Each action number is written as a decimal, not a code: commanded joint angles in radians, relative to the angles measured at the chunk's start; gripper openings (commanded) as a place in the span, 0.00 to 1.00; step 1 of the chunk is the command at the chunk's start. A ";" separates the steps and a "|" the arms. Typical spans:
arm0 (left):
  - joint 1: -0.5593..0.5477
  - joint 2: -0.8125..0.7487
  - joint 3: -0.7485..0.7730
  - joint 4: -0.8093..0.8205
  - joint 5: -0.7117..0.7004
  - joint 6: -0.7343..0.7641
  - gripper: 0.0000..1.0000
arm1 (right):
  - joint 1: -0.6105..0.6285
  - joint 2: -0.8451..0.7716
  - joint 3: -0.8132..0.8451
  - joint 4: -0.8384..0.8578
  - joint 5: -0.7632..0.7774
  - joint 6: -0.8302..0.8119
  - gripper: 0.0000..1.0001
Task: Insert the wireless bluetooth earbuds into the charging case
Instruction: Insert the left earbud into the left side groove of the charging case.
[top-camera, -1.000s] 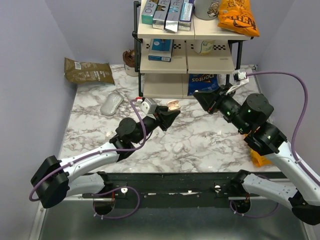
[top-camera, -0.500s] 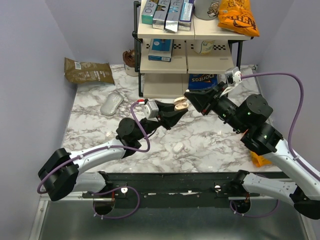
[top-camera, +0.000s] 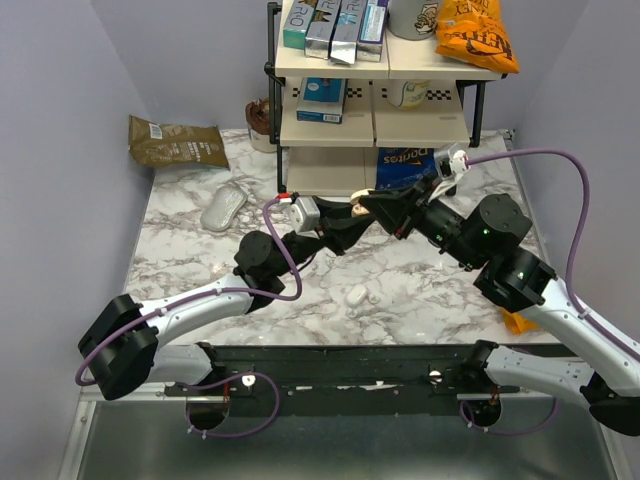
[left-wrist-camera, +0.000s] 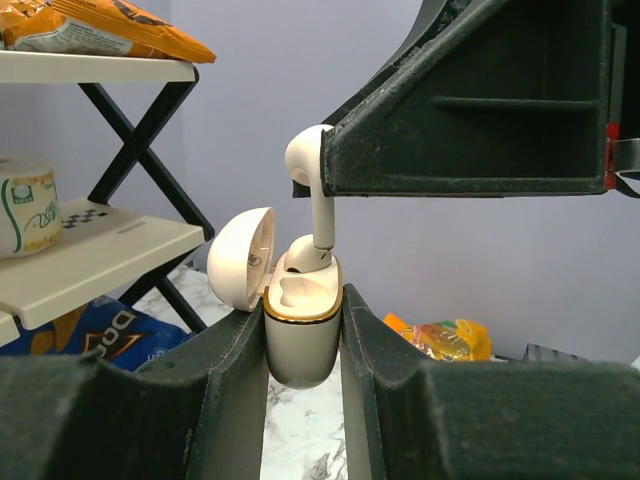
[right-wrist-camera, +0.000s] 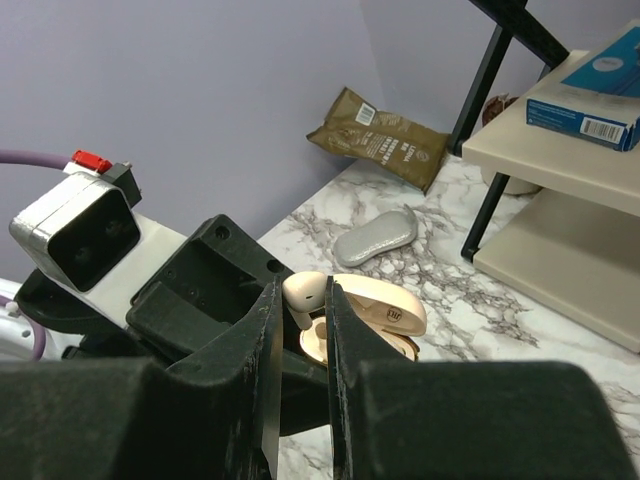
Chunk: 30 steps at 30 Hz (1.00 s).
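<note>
My left gripper (left-wrist-camera: 303, 340) is shut on the charging case (left-wrist-camera: 302, 335), a cream case with a gold rim, held upright with its lid (left-wrist-camera: 240, 258) open to the left. My right gripper (right-wrist-camera: 303, 300) is shut on a white earbud (right-wrist-camera: 305, 290) right above the case. In the left wrist view the earbud (left-wrist-camera: 310, 170) hangs stem-down, with its stem tip at the far side of the case's opening. The near slot shows empty. In the top view both grippers meet at the case (top-camera: 358, 210) above mid-table. A small pale piece (top-camera: 356, 295), apparently another earbud, lies on the marble.
A black-framed shelf rack (top-camera: 380, 100) with boxes and snack bags stands right behind the grippers. A grey-white flat, wrapped item and a brown bag (top-camera: 175, 142) lie at the back left. An orange packet (top-camera: 520, 318) lies under my right arm.
My right gripper has moved left with the earbud until it is over the case. My left gripper has carried the open case up and to the right to meet it.
</note>
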<state>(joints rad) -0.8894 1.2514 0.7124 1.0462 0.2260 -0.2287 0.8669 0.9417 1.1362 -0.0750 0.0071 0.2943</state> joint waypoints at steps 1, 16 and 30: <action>0.004 0.002 0.035 0.002 0.013 -0.006 0.00 | 0.011 0.002 -0.016 0.024 0.007 -0.011 0.01; 0.004 -0.003 0.041 -0.020 0.013 -0.021 0.00 | 0.017 0.017 -0.049 0.015 0.065 -0.026 0.01; 0.004 -0.015 0.033 -0.025 -0.005 -0.011 0.00 | 0.018 0.019 -0.038 -0.029 0.031 -0.049 0.13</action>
<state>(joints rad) -0.8894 1.2514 0.7258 0.9974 0.2253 -0.2474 0.8761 0.9558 1.0943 -0.0761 0.0505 0.2676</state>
